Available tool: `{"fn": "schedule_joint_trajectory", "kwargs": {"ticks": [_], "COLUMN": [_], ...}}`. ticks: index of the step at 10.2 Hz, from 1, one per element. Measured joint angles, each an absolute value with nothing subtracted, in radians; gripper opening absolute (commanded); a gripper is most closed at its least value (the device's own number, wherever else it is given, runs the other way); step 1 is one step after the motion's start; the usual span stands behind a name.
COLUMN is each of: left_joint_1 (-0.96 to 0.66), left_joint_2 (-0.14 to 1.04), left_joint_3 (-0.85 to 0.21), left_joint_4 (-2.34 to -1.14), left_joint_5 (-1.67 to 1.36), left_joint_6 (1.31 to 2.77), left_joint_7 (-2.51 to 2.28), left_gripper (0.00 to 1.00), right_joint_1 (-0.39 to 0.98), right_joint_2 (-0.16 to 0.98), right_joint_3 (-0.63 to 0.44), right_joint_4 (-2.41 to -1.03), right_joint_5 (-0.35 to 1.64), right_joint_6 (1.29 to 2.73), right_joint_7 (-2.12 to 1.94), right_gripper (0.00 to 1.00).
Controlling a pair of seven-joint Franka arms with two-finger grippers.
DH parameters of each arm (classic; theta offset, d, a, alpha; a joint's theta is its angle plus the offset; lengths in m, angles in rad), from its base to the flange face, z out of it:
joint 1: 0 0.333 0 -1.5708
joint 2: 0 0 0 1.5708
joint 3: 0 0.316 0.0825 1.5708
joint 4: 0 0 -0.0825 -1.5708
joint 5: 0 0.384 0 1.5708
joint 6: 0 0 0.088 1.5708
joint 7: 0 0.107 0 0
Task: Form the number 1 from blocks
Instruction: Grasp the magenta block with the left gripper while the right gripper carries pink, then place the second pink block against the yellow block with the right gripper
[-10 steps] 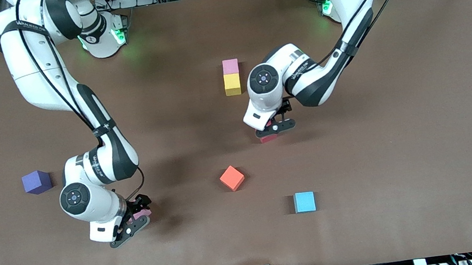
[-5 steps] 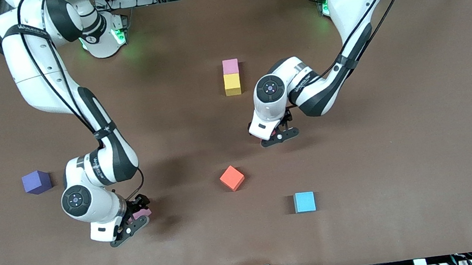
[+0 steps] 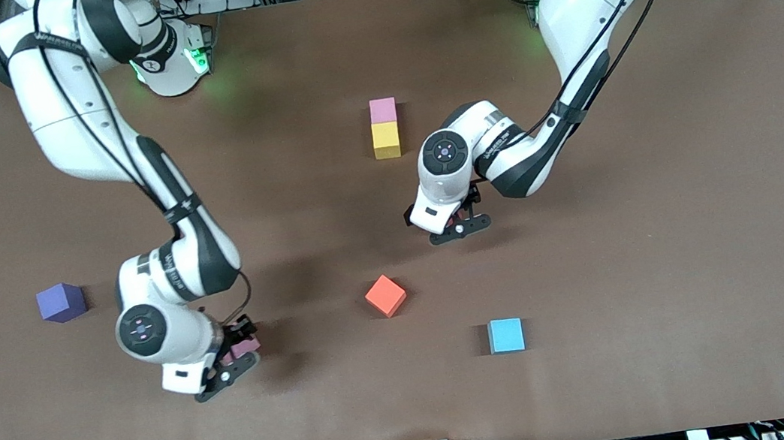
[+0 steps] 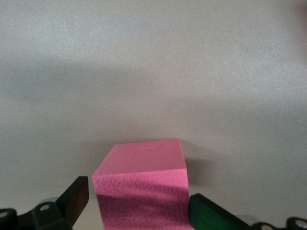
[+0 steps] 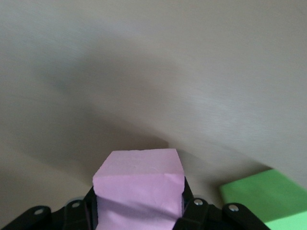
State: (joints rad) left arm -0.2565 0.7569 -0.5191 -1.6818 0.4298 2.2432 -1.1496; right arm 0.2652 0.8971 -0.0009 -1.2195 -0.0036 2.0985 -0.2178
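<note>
My left gripper (image 3: pixel 455 228) hangs over the middle of the table, open around the red block (image 4: pixel 141 187), which the hand mostly hides in the front view. Toward the right arm's end, my right gripper (image 3: pixel 236 357) is shut on a pink block (image 5: pixel 139 184), whose edge shows at the fingers (image 3: pixel 249 344). The green block (image 5: pixel 261 201) lies close beside that gripper in the right wrist view and is hidden in the front view. The other pink block (image 3: pixel 383 109) and the yellow block (image 3: pixel 386 140) touch in a short column, with the yellow one nearer the front camera.
An orange cube (image 3: pixel 385 296) lies turned at an angle between the two grippers. A light blue cube (image 3: pixel 506 335) sits nearer the front camera. A purple cube (image 3: pixel 60 302) rests toward the right arm's end of the brown table (image 3: pixel 669 252).
The right gripper has shifted a little toward the table's middle with the pink block in it. The left hand has turned slightly over its spot, and the red block now shows less beneath it.
</note>
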Motion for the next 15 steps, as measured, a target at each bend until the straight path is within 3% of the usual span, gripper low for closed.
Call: {"fn": "schedule_joint_trajectory", "kwargs": {"ticks": [7,8,9,15], "left_joint_1": [-0.258,-0.260,-0.261,-0.221], "left_joint_2": [0.755,0.756,0.757,0.729], "left_joint_3": [-0.517,-0.517,-0.517,-0.512], "left_joint_4": [-1.664,-1.665,-1.666,-1.658], "left_joint_5": [0.431,0.431,0.431,0.445], "left_joint_6": [2.244,2.244,2.244,2.231], "left_joint_7": [-1.150,-1.150,-1.150,-1.102], "left_gripper": [1.00,0.43,0.00,0.00], "right_joint_1": [0.402,0.407,0.416,0.463], "right_joint_2": [0.750,0.731,0.717,0.705], "right_joint_3": [0.016,0.046,0.071,0.187], "right_joint_4": [-1.254,-1.280,-1.304,-1.404], "right_joint_5": [0.048,0.048,0.048,0.045], "right_joint_6": [1.913,1.902,1.897,1.946], "right_joint_7": [0.210,0.282,0.339,0.612], "right_gripper": [0.00,0.00,0.00,0.00]}}
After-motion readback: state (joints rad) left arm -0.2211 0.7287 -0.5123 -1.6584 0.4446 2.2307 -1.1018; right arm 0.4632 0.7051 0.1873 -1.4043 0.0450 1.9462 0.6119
